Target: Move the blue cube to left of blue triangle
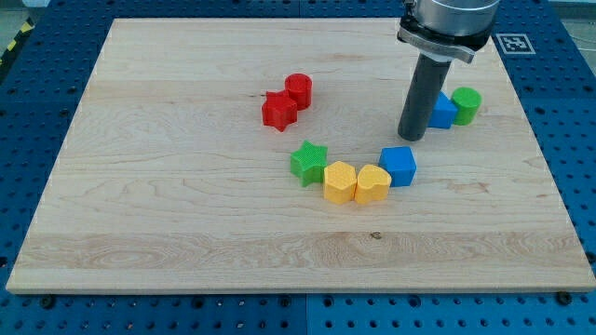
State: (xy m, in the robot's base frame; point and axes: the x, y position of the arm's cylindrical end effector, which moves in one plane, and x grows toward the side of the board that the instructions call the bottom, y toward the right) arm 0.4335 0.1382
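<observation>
A pale wooden board (186, 186) lies on a blue perforated table (559, 84), under even, soft light.

Two red blocks (290, 100), two blue (399, 166), two green (308, 162), two yellow (356, 182): eight on one worktop (186, 205).

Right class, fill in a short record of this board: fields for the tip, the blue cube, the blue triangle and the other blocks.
tip: my tip just behind the blue cube
blue cube: touching the yellow heart
blue triangle: partly behind the rod, beside the green cylinder
others: yellow hexagon, green star, red star, red cylinder
</observation>
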